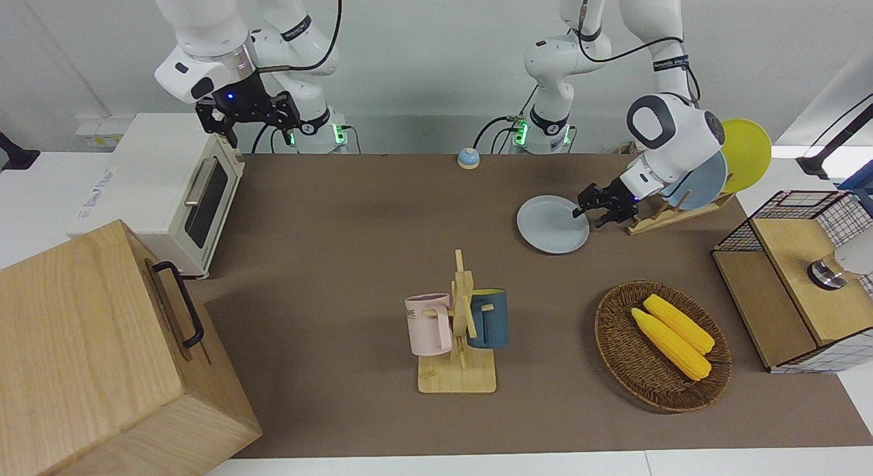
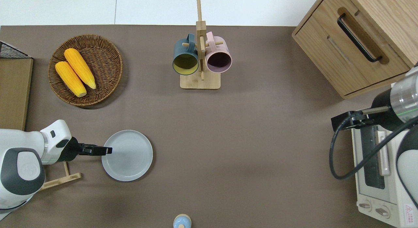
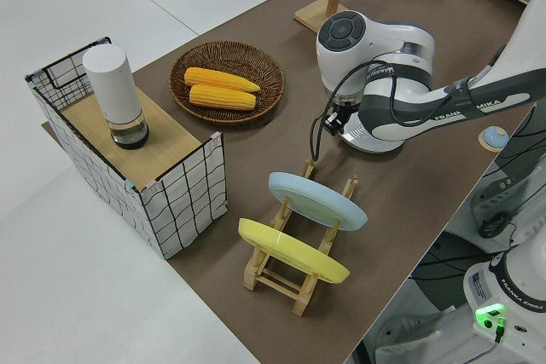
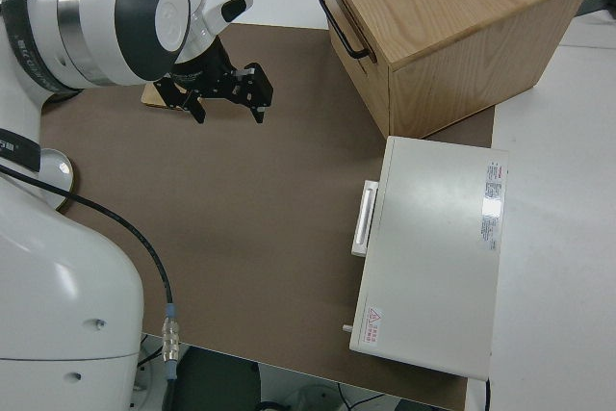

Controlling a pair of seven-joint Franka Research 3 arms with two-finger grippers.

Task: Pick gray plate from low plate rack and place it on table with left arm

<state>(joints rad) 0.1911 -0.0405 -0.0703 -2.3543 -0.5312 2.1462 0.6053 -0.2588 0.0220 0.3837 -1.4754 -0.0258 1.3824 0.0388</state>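
The gray plate [image 1: 552, 225] lies flat on the table [image 1: 354, 210], beside the low plate rack [image 1: 655, 220] and toward the table's middle. It also shows in the overhead view [image 2: 127, 155]. My left gripper [image 1: 588, 213] is low at the plate's rim on the rack's side, fingers open, its tip just over the rim [image 2: 107, 150]. The rack [image 3: 299, 279] holds a sky-blue plate [image 3: 316, 200] and a yellow plate [image 3: 290, 251]. In the left side view the arm partly hides the gray plate. My right gripper [image 1: 249, 114] is parked and open.
A wicker basket [image 2: 85, 70] with two corn cobs lies farther from the robots than the plate. A mug tree [image 2: 200, 58] with two mugs stands mid-table. A small bell [image 2: 182, 220], a wire-and-wood shelf [image 1: 784, 278], a toaster oven [image 1: 170, 189] and a wooden cabinet [image 1: 102, 353] are around.
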